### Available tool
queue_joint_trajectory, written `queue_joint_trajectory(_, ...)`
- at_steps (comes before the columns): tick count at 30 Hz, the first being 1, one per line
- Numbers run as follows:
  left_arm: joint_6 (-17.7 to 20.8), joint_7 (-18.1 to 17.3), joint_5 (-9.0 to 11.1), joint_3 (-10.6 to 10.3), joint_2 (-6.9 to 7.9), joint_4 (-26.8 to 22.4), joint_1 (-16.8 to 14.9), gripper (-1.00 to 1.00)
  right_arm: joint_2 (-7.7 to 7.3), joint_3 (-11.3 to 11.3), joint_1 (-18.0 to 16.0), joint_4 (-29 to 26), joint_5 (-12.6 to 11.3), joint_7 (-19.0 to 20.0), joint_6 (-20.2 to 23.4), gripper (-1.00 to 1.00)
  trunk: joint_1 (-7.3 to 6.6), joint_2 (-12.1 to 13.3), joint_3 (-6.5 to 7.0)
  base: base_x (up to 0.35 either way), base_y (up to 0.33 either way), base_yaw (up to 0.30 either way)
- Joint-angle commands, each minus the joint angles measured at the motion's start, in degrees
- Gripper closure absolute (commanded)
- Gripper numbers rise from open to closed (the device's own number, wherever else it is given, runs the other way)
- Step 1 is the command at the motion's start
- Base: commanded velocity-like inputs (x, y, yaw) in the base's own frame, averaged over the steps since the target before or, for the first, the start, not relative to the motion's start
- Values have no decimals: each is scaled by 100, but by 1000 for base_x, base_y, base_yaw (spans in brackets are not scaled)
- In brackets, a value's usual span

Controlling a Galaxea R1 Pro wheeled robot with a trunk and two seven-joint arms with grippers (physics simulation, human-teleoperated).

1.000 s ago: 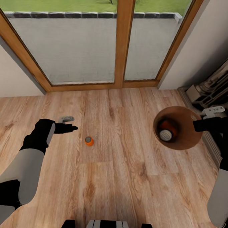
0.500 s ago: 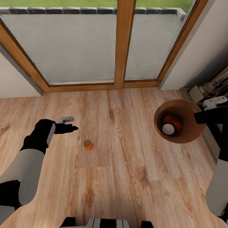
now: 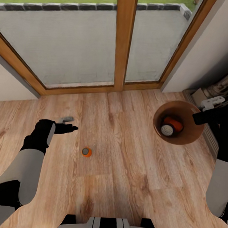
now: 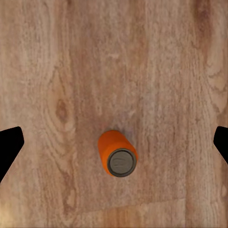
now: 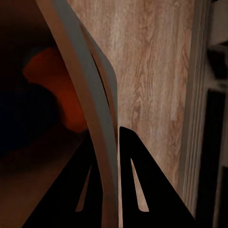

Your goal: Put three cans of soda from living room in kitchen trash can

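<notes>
An orange can of soda (image 3: 87, 152) stands upright on the wood plank floor, a little nearer to me than my left gripper (image 3: 68, 124), which hangs open and empty above the floor. In the left wrist view the can (image 4: 118, 153) sits between the two spread black fingertips (image 4: 9, 147). My right gripper (image 3: 198, 117) is shut on the rim of the tash can (image 3: 186, 136), held off the floor at the right. Another orange can of soda (image 3: 170, 126) lies inside it. The right wrist view shows the bucket wall (image 5: 90, 95) pinched between the fingers (image 5: 135, 171).
Wood-framed glass doors (image 3: 122, 44) stand straight ahead, with a white wall on either side. Dark shelving or furniture (image 3: 215, 92) lines the right wall beside the bucket. Open plank floor (image 3: 123, 181) stretches in front of me.
The view has shifted a little. The floor can now appears lower in the picture, nearer to me than the left gripper. The bucket sits slightly higher and the can inside has rolled.
</notes>
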Motion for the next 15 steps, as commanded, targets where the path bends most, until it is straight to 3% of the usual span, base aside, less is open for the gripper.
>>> queue_joint_trajectory(1, -3, 4, 0, -1, 0, 0, 0, -100, 1, 10, -2, -4, 14, 48, 6, 100, -1, 0, -9, 13, 0, 0)
queue_joint_trajectory(15, -11, 7, -2, 0, -111, 34, 2, -100, -8, 17, -43, -5, 44, 55, 6, 100, 263, -482, -345, 2, 0, 0)
